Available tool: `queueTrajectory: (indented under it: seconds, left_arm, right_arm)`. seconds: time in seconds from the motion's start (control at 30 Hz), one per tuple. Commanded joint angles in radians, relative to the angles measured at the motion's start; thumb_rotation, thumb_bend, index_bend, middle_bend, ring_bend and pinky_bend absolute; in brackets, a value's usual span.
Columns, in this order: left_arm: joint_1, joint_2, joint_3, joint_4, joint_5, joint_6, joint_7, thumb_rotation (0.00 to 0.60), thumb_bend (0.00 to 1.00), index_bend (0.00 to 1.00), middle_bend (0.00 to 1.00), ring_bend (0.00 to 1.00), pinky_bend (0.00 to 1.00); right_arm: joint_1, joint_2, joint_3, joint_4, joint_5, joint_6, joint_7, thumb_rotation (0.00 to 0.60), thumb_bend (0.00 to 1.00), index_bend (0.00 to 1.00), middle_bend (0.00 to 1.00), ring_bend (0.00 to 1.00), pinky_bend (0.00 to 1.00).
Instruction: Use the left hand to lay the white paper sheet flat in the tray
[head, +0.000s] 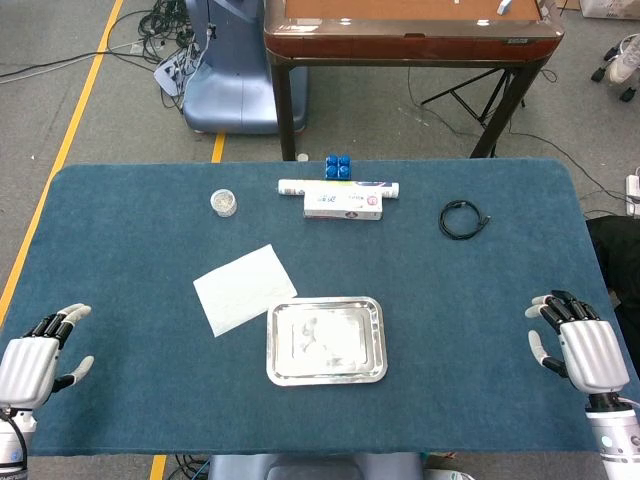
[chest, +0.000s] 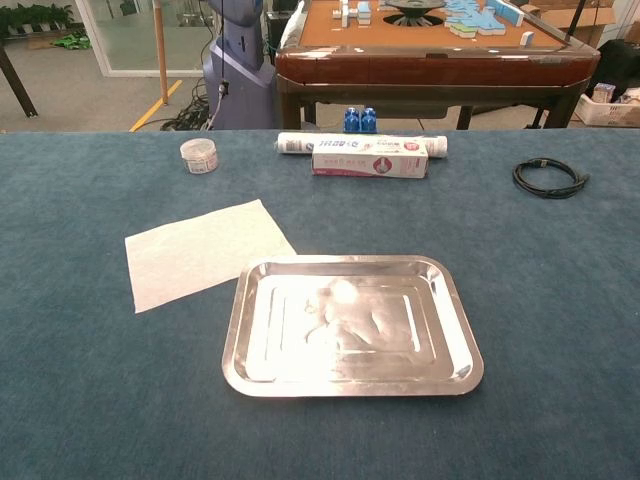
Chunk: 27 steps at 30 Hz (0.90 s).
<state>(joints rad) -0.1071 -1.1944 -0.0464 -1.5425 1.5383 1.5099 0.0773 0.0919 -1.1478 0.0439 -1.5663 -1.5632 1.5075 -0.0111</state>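
The white paper sheet (head: 244, 288) (chest: 203, 252) lies flat on the blue table, just left of the steel tray (head: 327, 374) (chest: 453, 315); one corner reaches the tray's rim. The tray holds nothing. My left hand (head: 37, 360) hovers at the table's near left corner, fingers spread, holding nothing, well away from the sheet. At the near right edge my right hand (head: 580, 345) is likewise spread and empty. The chest view shows neither hand.
Along the far side lie a small round jar (head: 223, 202) (chest: 198, 155), a toothpaste box with a tube (head: 343, 204) (chest: 369, 158), blue blocks (head: 339, 167) (chest: 360, 119) and a coiled black cable (head: 463, 219) (chest: 547, 177). A wooden table (head: 410, 30) stands behind.
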Motion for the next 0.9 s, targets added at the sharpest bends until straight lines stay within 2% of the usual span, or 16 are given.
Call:
queueTrajectory:
  seconds: [0.03,0.4,0.63,0.7,0.8,0.83,0.9]
  left_arm:
    - [-0.001,-0.001,0.000,0.002,-0.002,-0.001,-0.001,0.600,0.22,0.21,0.24,0.26,0.44]
    - [-0.004,-0.004,0.004,0.009,0.014,0.006,-0.017,0.600,0.22,0.21,0.24,0.26,0.44]
    - [-0.022,-0.022,0.014,0.045,0.074,0.017,-0.071,0.600,0.11,0.22,0.27,0.29,0.49]
    - [-0.042,-0.031,0.018,0.072,0.101,0.006,-0.113,0.600,0.09,0.24,0.28,0.22,0.48]
    - [-0.081,-0.045,0.024,0.125,0.146,-0.016,-0.172,0.600,0.07,0.26,0.18,0.04,0.36]
    - [-0.093,-0.049,0.025,0.140,0.155,-0.024,-0.182,0.600,0.07,0.27,0.13,0.01,0.32]
    - [-0.119,-0.061,0.026,0.174,0.180,-0.035,-0.203,0.600,0.07,0.27,0.09,0.00,0.29]
  right_arm:
    - [-0.004,0.001,0.001,0.000,-0.003,0.008,0.008,0.600,0.45,0.41,0.33,0.19,0.29]
    - [0.007,-0.007,0.002,0.003,0.008,-0.021,-0.007,0.600,0.45,0.41,0.33,0.19,0.29]
    - [0.006,-0.008,0.003,0.000,0.009,-0.019,-0.012,0.600,0.45,0.41,0.33,0.19,0.29]
    - [0.006,-0.009,0.004,0.000,0.012,-0.020,-0.013,0.600,0.45,0.41,0.33,0.19,0.29]
    - [0.006,-0.011,0.003,-0.001,0.010,-0.020,-0.018,0.600,0.45,0.41,0.33,0.19,0.29]
    - [0.006,-0.011,0.002,-0.001,0.009,-0.020,-0.019,0.600,0.45,0.41,0.33,0.19,0.29]
    - [0.006,-0.012,0.003,-0.001,0.010,-0.021,-0.020,0.600,0.45,0.41,0.33,0.19,0.29]
